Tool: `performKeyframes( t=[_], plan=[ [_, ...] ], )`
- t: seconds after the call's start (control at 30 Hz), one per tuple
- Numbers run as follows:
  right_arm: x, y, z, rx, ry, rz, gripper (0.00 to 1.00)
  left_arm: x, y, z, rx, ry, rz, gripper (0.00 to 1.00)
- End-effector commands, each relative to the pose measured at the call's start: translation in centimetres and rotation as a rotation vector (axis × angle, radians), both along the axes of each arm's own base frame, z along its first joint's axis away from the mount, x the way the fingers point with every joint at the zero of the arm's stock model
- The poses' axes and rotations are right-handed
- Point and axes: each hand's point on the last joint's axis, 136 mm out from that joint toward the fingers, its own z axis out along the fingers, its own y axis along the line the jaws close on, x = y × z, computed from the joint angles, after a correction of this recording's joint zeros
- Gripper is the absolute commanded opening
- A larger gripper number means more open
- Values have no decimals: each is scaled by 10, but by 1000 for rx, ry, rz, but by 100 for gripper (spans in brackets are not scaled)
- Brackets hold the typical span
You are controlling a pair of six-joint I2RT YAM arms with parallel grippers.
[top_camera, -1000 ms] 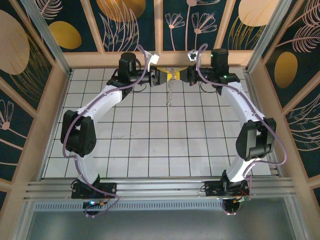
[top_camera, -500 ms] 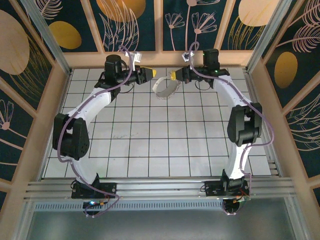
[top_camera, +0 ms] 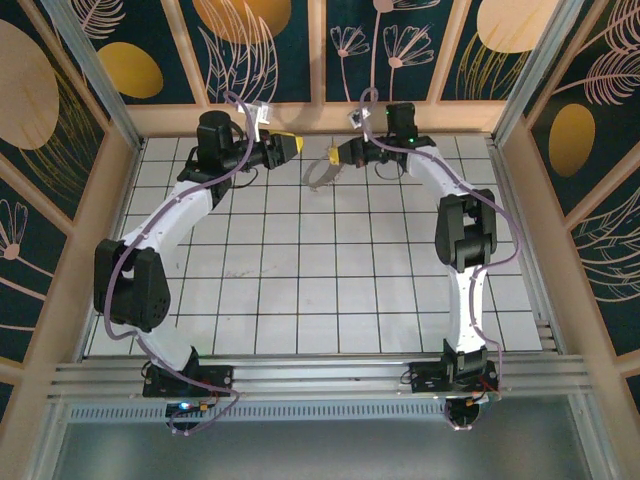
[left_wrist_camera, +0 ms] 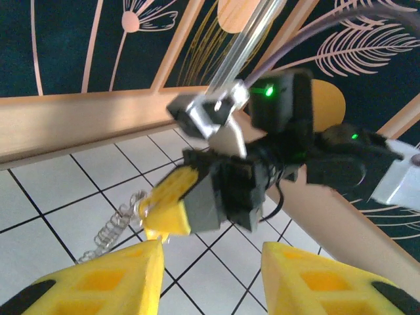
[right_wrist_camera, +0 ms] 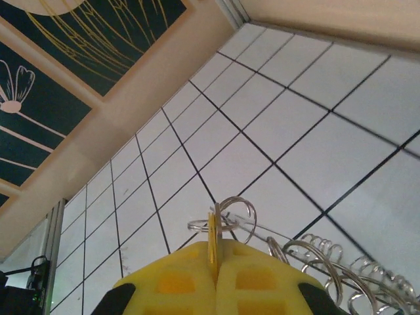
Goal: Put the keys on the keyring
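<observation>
My grippers have drawn apart since a second ago: my left gripper [left_wrist_camera: 211, 261] gapes empty, while my right gripper [right_wrist_camera: 216, 264] clamps the keyring [right_wrist_camera: 341, 274] dangling from its tips, a key [right_wrist_camera: 212, 235] edge-on between them, seemingly threaded, so likely only release remains.

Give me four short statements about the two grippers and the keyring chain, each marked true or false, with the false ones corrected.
1. The right gripper is shut on the keyring chain. True.
2. The left gripper grips the chain too. False: its fingers stand apart with nothing between them.
3. The chain lies flat at the middle of the tiled table. False: it dangles from the right gripper near the table's far edge.
4. The two grippers face each other, apart. True.
</observation>
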Motion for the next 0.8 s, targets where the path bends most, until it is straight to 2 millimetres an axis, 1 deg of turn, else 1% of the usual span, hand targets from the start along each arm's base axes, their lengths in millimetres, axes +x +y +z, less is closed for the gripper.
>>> performKeyframes(
  t=[0.0, 0.2, 0.3, 0.4, 0.6, 0.77],
  plan=[
    [-24, 7, -19, 0, 44, 10, 0, -5, 6, 12, -12, -34, 11, 43],
    [-73, 12, -61, -26, 131, 6, 0, -11, 5, 5, -27, -16, -2, 44],
    [-96, 17, -80, -41, 177, 9, 0, -13, 5, 0, -32, -2, -7, 44],
    [-113, 22, -95, -54, 214, 15, 0, -15, 5, -5, -36, 11, -12, 44],
    [-142, 31, -121, -97, 277, 35, 0, -19, 5, -12, -45, 25, -15, 44],
    [-159, 35, -136, -120, 316, 43, 0, -19, 4, -17, -52, 41, -21, 44]
  ],
)
